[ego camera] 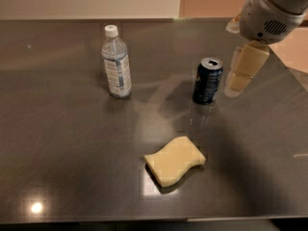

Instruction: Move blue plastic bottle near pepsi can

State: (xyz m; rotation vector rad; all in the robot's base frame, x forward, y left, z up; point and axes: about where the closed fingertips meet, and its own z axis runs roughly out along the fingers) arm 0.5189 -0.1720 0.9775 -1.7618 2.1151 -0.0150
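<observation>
The blue plastic bottle (116,62) stands upright on the dark table at the back left, clear with a white cap and a blue-and-white label. The pepsi can (207,81), dark navy with a silver top, stands upright right of centre, well apart from the bottle. My gripper (242,73) hangs from the white arm at the upper right, just right of the can and above the table, holding nothing.
A pale yellow wavy sponge (174,160) lies in front of the can, toward the near edge. The dark glossy table (62,148) has its right edge (288,76) close behind the gripper and its front edge along the bottom.
</observation>
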